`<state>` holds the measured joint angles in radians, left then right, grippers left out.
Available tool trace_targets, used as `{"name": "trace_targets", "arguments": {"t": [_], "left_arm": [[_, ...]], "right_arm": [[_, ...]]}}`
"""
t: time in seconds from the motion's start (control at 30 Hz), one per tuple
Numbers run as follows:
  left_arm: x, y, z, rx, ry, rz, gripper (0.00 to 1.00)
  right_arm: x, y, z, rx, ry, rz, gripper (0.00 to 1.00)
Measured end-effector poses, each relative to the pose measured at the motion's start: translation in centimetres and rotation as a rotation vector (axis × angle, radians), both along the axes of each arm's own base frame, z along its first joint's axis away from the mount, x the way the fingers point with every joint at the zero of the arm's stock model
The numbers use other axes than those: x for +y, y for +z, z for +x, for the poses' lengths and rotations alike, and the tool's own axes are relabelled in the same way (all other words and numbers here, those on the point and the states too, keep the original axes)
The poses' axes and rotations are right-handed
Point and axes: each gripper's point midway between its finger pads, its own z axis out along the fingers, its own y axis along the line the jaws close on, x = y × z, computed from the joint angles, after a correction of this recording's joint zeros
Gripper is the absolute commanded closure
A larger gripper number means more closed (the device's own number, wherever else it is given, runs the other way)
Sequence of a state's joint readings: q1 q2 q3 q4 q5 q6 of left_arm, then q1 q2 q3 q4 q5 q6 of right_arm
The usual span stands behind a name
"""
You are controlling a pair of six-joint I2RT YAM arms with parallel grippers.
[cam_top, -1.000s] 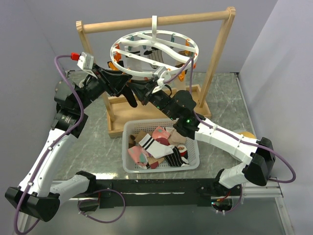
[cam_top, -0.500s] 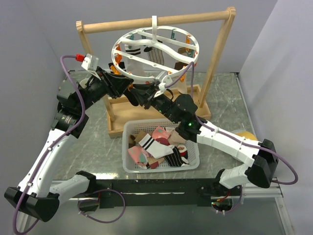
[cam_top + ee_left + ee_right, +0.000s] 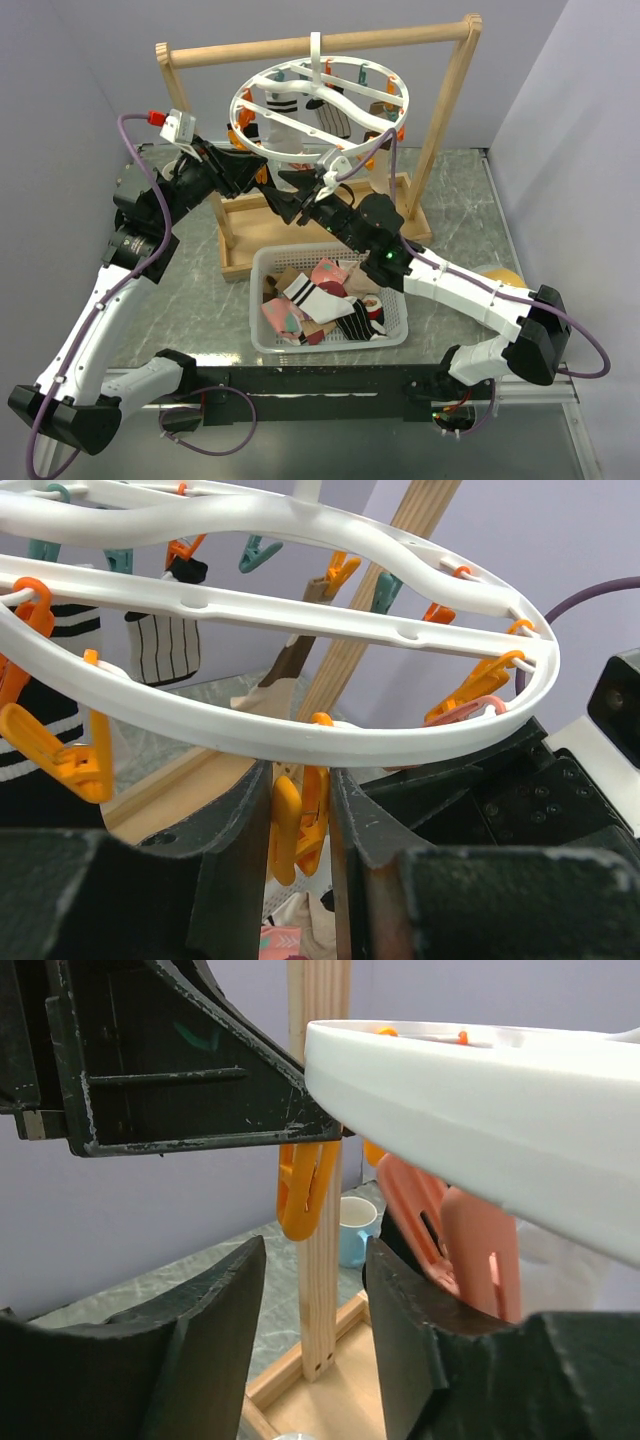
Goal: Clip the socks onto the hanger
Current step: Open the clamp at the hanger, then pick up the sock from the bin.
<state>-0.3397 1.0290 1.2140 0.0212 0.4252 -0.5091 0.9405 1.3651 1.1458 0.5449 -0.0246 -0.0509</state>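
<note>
Nearest, on the marbled grey-green desk (image 3: pixel 200 290): a white plastic lattice basket (image 3: pixel 330 346) heaped with soft socks (image 3: pixel 320 300) in pink, brown and black-and-white stripes. Above and beyond it, black angular left fingers (image 3: pixel 240 830) pinched on a glossy orange peg (image 3: pixel 297 825) hanging from the near rim of the hanger (image 3: pixel 200 720). Right fingers (image 3: pixel 215 1310) parted, gripping nothing, just beside a salmon-pink peg (image 3: pixel 450 1230). Hanger a smooth round white plastic ring with wavy crossbars, hooked on a pale wooden frame (image 3: pixel 440 140) with a round crossbar. Farther under the ring, a clipped ribbed striped sock (image 3: pixel 165 645).
</note>
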Motion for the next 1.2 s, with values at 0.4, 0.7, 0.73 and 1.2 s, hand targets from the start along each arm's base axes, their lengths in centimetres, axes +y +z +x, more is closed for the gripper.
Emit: {"name": "trace_targets", "arguments": {"t": [0.4, 0.7, 0.73, 1.2], "left_arm": [[0.6, 0.3, 0.0, -0.024, 0.036, 0.012, 0.99], [1.4, 1.1, -0.7, -0.081, 0.065, 0.035, 0.99], [1.4, 1.0, -0.8, -0.083, 0.065, 0.038, 0.99], [1.1, -2.2, -0.2, -0.015, 0.056, 0.068, 0.99]], "right_arm": [[-1.3, -1.8, -1.1, 0.021, 0.014, -0.037, 0.46], [-5.3, -15.8, -3.7, 0.274, -0.01, -0.214, 0.44], [-5.5, -17.6, -3.9, 0.318, -0.013, -0.236, 0.44], [-6.0, -31.0, -3.0, 0.624, -0.028, -0.421, 0.43]]}}
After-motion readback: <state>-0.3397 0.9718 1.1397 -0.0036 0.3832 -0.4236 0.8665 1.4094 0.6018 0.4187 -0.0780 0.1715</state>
